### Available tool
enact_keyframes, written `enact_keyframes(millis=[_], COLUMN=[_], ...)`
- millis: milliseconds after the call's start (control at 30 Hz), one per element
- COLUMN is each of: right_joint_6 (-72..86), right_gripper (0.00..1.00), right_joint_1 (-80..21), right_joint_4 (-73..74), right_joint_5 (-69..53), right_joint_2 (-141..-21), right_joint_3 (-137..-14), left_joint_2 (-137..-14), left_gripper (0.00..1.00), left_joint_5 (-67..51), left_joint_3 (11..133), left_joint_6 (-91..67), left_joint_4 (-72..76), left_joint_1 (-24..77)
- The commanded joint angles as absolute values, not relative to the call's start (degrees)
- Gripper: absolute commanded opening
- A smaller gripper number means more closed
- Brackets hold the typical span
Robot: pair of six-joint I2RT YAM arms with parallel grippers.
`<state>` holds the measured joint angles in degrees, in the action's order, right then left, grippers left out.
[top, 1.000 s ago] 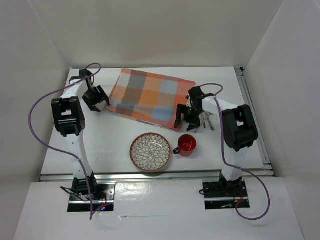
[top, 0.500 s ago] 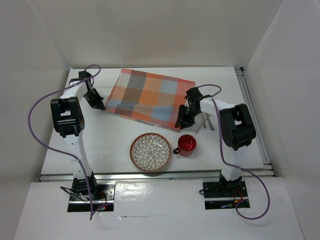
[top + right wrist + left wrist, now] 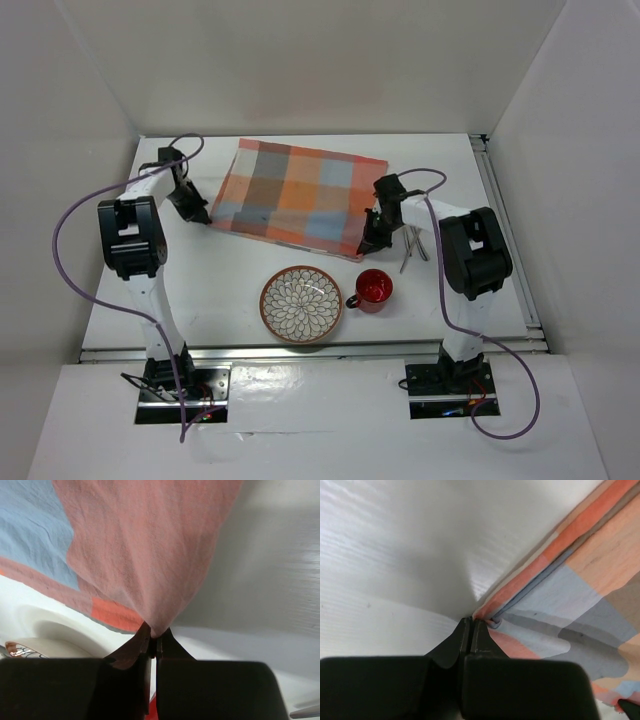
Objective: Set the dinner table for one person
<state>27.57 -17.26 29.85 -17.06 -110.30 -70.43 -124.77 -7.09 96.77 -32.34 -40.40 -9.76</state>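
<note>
The white surface [image 3: 230,290] is spread beneath the left pincer [image 3: 471,623] and the right pincer [image 3: 152,631]. Between them, the checked cloth [image 3: 300,195] is gripped by its near corners, one in each closed pincer. A patterned plate [image 3: 302,304] and a red cup [image 3: 375,287] are seen just nearer than the right pincer.

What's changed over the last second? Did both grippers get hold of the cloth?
Yes. Both moved in and shut: the left gripper now pinches the placemat at its near-left corner, the right gripper at its near-right corner. The patterned plate and red cup lie as before; the leftmost piece of cutlery has shifted a little.
</note>
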Motion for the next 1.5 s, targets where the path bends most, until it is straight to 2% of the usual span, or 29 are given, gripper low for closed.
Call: enact_keyframes(millis=[0,400,933,1067,1167,1200,1267,1300,1333,1433,1467], right_joint_6=[26.98,26.46,22.68,21.53,20.92,20.92,19.69,19.69,19.17,19.16,19.16], right_gripper=[0.0,0.0,0.0,0.0,0.0,0.0,0.0,0.0,0.0,0.0,0.0], right_joint_1=[-16.79,-15.74,-11.69,-11.69,-12.47,-12.48,-13.36,-14.75,-15.37,-16.52,-16.52], right_joint_4=[29.53,30.58,36.91,37.44,35.08,34.2,33.49,32.79,32.78,32.78,32.26], right_joint_5=[-15.21,-16.26,-17.66,-20.64,-22.93,-23.9,-24.43,-25.39,-25.4,-24.09,-24.08], right_joint_2=[-109.51,-108.29,-105.91,-105.38,-104.86,-104.85,-105.72,-106.25,-106.96,-106.96,-106.96], right_joint_3=[-73.04,-76.1,-96.14,-94.23,-88.0,-86.24,-82.11,-81.05,-79.73,-78.58,-78.05], left_joint_2=[-119.89,-111.01,-109.78,-108.72,-105.39,-104.68,-102.31,-101.52,-100.21,-99.14,-98.36], left_gripper=[0.0,0.0,0.0,0.0,0.0,0.19,0.47,0.52,0.64,0.85,0.96], left_joint_5=[-9.13,-21.26,-28.73,-28.13,-23.31,-21.99,-18.13,-18.11,-18.11,-18.11,-18.11], left_joint_3=[94.66,90.26,114.87,111.72,102.42,99.61,90.76,87.92,85.45,78.15,75.61], left_joint_6=[-30.15,-30.67,-32.78,-31.21,-29.19,-29.18,-29.18,-29.18,-29.18,-29.18,-29.18], left_joint_4=[-39.99,-39.37,-47.2,-49.21,-49.22,-49.22,-49.22,-47.04,-46.06,-43.77,-43.25], left_joint_1=[-9.49,-9.49,-10.55,-10.55,-10.55,-10.55,-11.07,-11.07,-11.6,-11.6,-11.6])
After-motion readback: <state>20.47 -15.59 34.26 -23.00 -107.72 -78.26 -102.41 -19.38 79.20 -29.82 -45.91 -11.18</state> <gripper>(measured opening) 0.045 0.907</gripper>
